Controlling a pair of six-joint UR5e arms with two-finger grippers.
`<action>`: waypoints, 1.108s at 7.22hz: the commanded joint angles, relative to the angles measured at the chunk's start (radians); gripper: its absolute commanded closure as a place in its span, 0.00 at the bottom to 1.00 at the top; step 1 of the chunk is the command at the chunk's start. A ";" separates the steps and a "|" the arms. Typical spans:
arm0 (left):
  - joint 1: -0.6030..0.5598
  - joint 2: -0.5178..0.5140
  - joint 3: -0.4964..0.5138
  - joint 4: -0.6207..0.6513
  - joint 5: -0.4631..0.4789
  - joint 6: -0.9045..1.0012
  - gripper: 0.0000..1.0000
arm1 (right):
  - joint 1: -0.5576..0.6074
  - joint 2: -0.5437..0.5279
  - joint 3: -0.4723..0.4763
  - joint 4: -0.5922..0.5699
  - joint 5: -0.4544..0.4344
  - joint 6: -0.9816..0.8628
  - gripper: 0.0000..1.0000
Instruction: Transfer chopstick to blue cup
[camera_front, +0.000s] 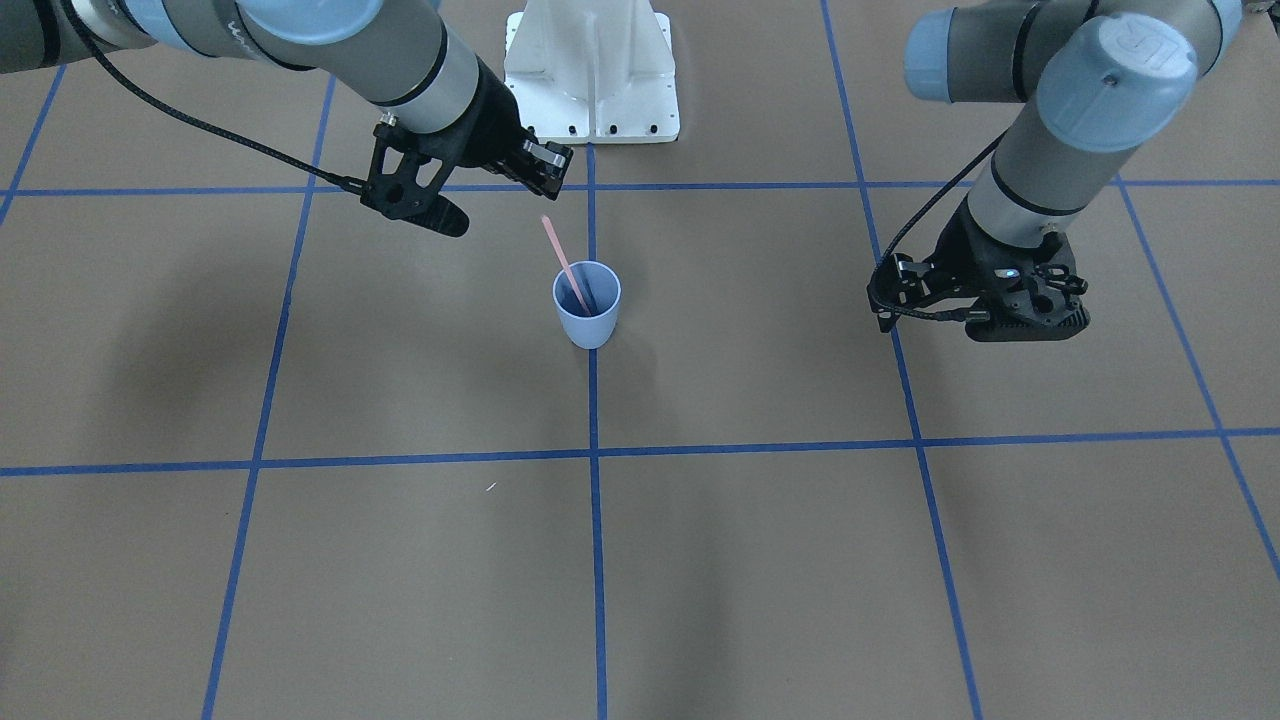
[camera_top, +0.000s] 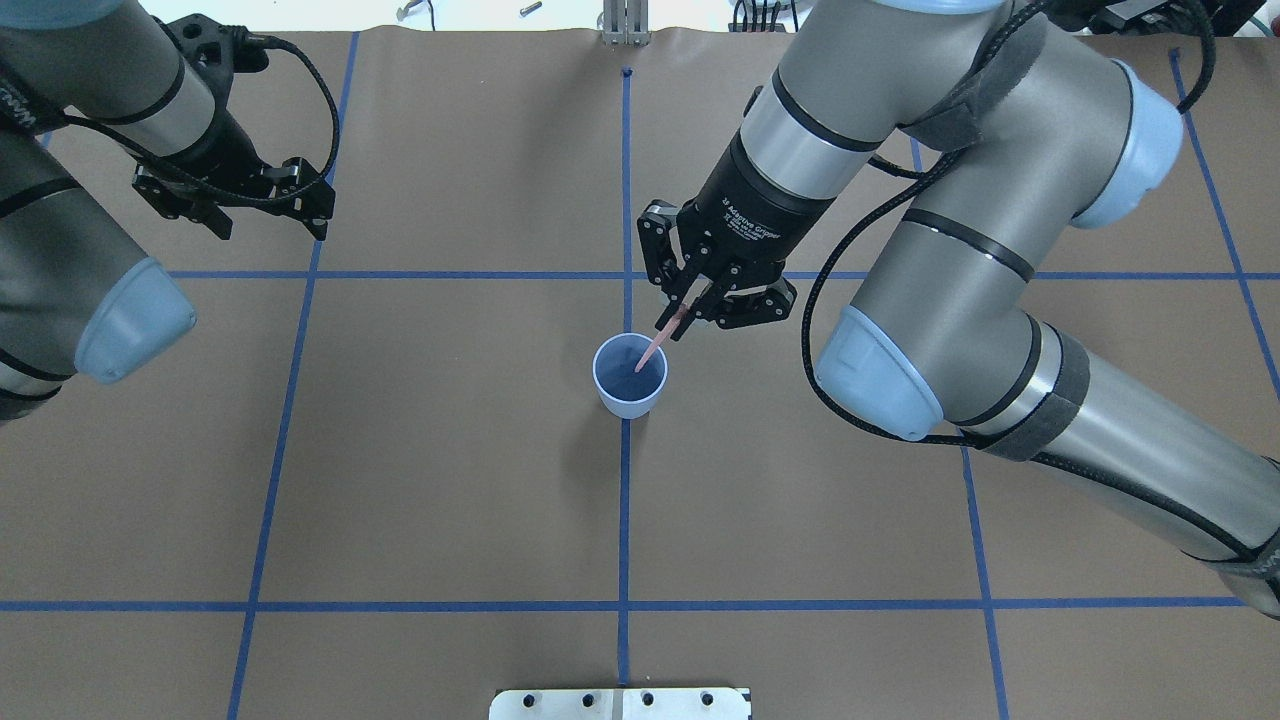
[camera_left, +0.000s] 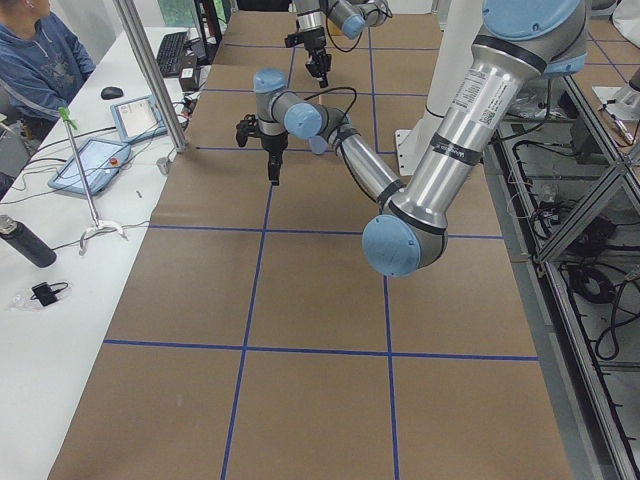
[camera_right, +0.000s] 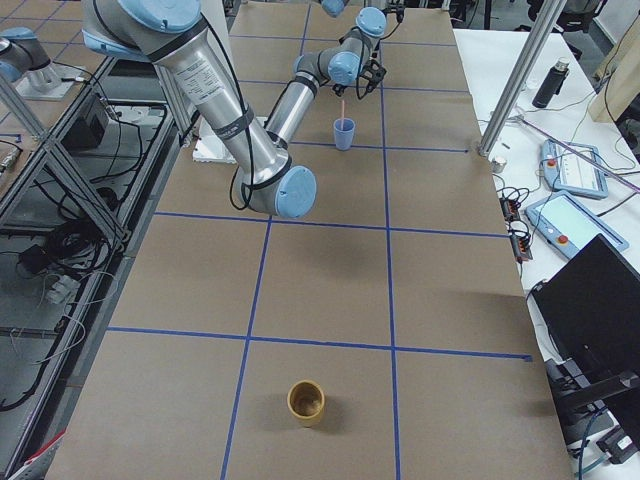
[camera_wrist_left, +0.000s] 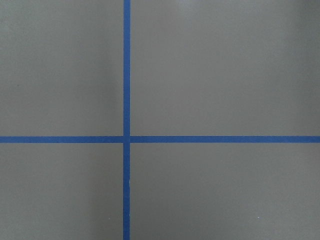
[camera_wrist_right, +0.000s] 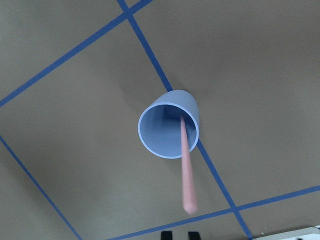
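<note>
The blue cup (camera_front: 587, 320) (camera_top: 630, 397) (camera_wrist_right: 172, 98) stands upright on the middle tape line. One pale pink chopstick (camera_front: 560, 250) (camera_top: 655, 350) (camera_wrist_right: 186, 170) leans in it, with its lower end inside the cup and its upper end tilted toward the robot. My right gripper (camera_front: 548, 178) (camera_top: 690, 312) (camera_wrist_right: 178, 234) hovers just past that upper end. Its fingers are slightly apart and nothing is between them; the stick's tip is free. My left gripper (camera_front: 1020, 305) (camera_top: 270, 215) hangs far off over bare table, open and empty.
Blue tape lines (camera_wrist_left: 126, 139) grid the brown table. The white robot base plate (camera_front: 592, 80) sits behind the cup. A tan cup (camera_right: 306, 402) stands far off at the table's right end. A person and tablets (camera_left: 90, 165) are at the side bench.
</note>
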 joint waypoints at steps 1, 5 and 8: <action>0.000 0.000 0.005 0.000 0.002 0.002 0.02 | -0.004 -0.002 0.001 0.006 -0.001 -0.002 0.00; -0.047 0.029 -0.003 0.003 -0.005 0.084 0.02 | 0.202 -0.210 0.166 0.005 -0.007 -0.152 0.00; -0.147 0.117 -0.019 0.000 -0.035 0.268 0.02 | 0.365 -0.415 0.160 0.006 -0.035 -0.584 0.00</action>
